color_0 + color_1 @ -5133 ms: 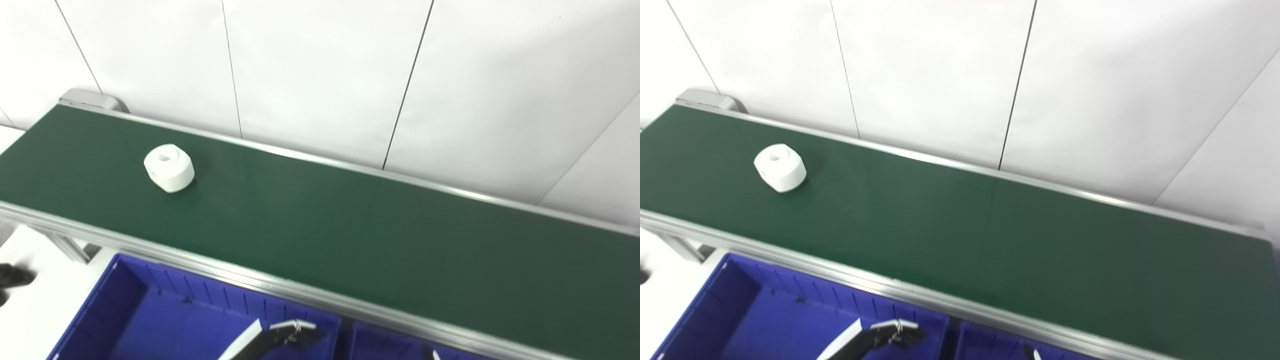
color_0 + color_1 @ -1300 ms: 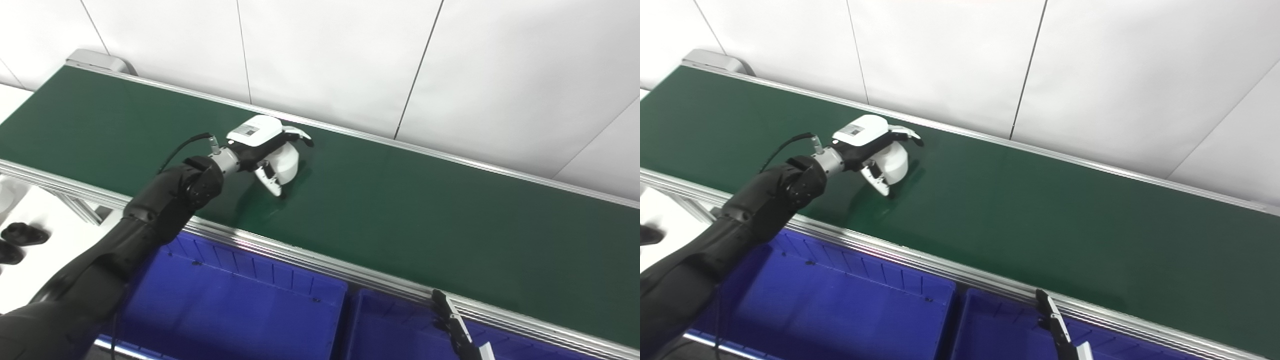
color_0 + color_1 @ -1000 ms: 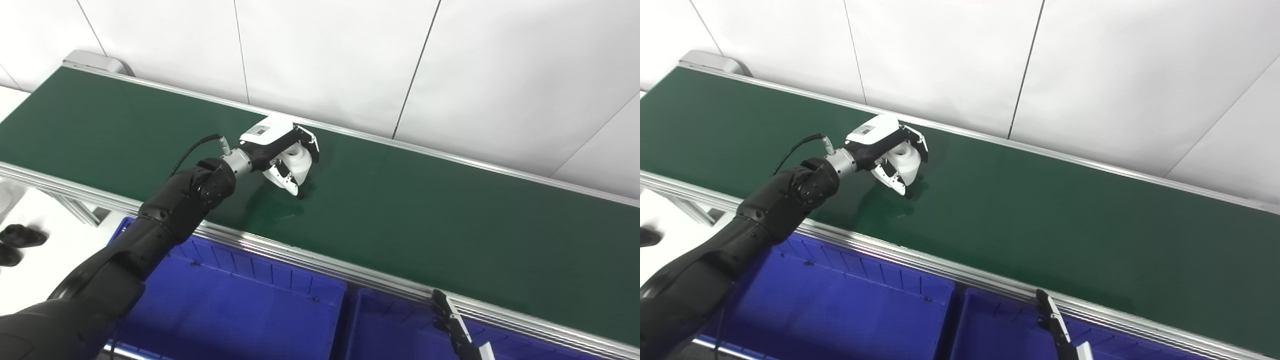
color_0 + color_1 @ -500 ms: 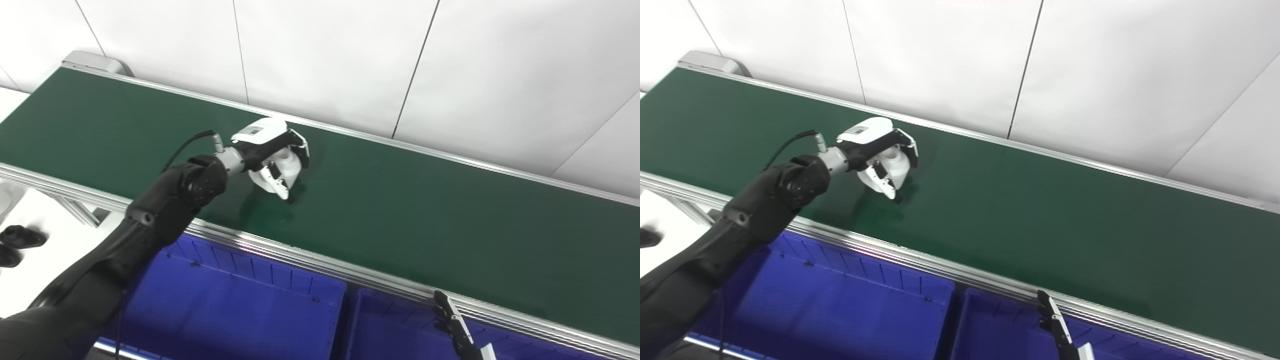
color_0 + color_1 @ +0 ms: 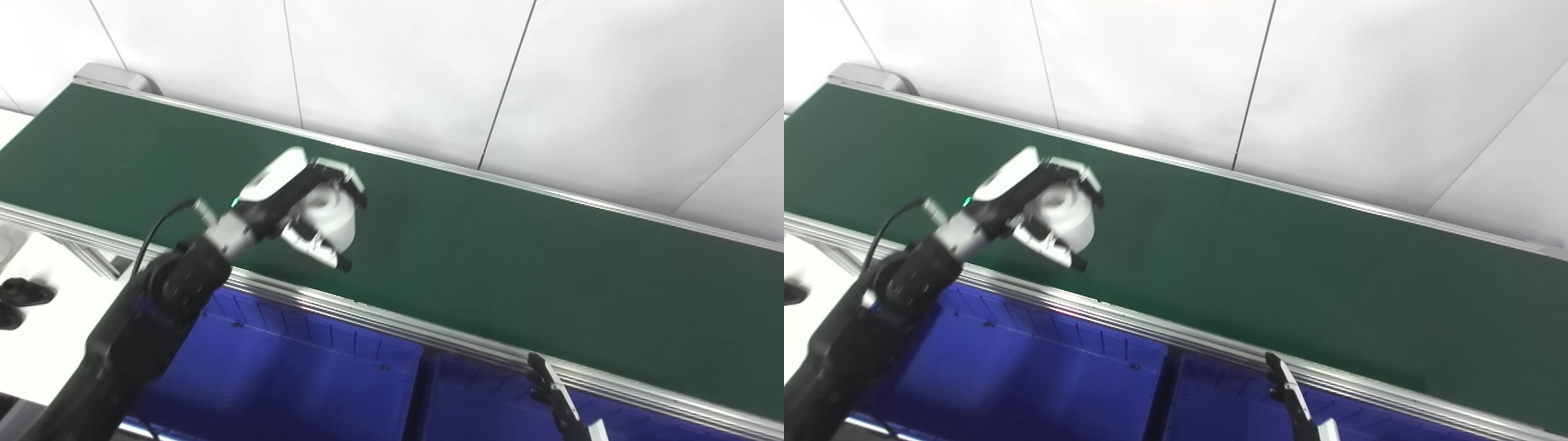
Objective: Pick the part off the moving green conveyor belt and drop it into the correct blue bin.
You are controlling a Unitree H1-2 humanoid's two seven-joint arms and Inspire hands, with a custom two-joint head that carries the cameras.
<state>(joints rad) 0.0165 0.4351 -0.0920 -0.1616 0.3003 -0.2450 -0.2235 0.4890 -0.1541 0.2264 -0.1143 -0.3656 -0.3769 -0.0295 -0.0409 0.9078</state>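
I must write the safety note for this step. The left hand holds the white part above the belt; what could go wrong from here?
1. The left hand grips the white part only from the sides, so it may slip and fall back on the green belt.
2. Two blue bins lie below; the part could end up in the right bin instead of the left bin, or hit the belt's metal rail.

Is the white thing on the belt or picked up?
Picked up. The left hand grips the white part above the green belt.

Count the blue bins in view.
2. One blue bin sits below the belt's near rail, under the left hand holding the white part. A second blue bin is beside it to the right, cut off by the frame; more may lie beyond.
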